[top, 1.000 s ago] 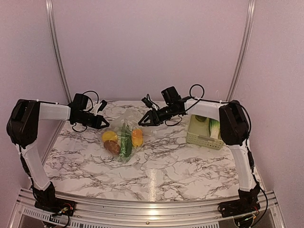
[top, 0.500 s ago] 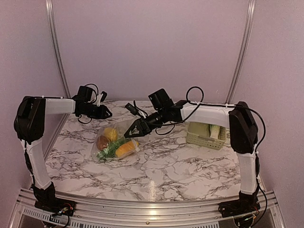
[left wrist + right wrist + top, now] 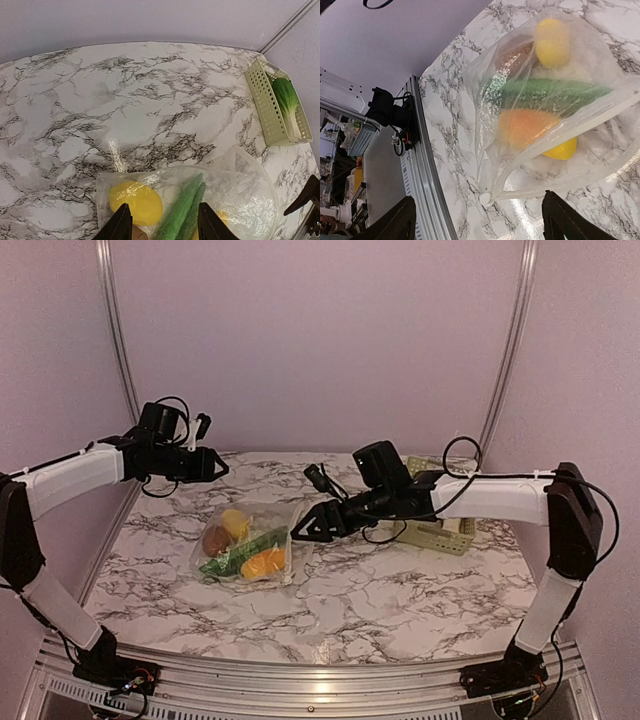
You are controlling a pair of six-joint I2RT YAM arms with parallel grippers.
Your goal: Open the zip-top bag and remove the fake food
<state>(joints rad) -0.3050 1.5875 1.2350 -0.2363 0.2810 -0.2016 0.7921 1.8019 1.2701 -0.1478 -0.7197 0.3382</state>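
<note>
Right hand (image 3: 301, 529) wide open, empty, just beside zip-top bag (image 3: 280, 532) of fake food (image 3: 262, 562).

A white marble table (image 3: 150, 85) with grey veining is seen across most of the frame. At the right edge a pale green slotted basket (image 3: 264, 107) is set, and a green-and-white leafy vegetable (image 3: 290, 107) is laid inside it. Along the bottom the zip-top bag (image 3: 245, 185) is spread on the table; a yellow piece (image 3: 136, 204) and long green pieces (image 3: 182, 212) are enclosed in it. The left gripper (image 3: 162, 227) is shown at the bottom edge, fingertips apart. A black part of the right arm (image 3: 305, 197) is cut off at the lower right.
</note>
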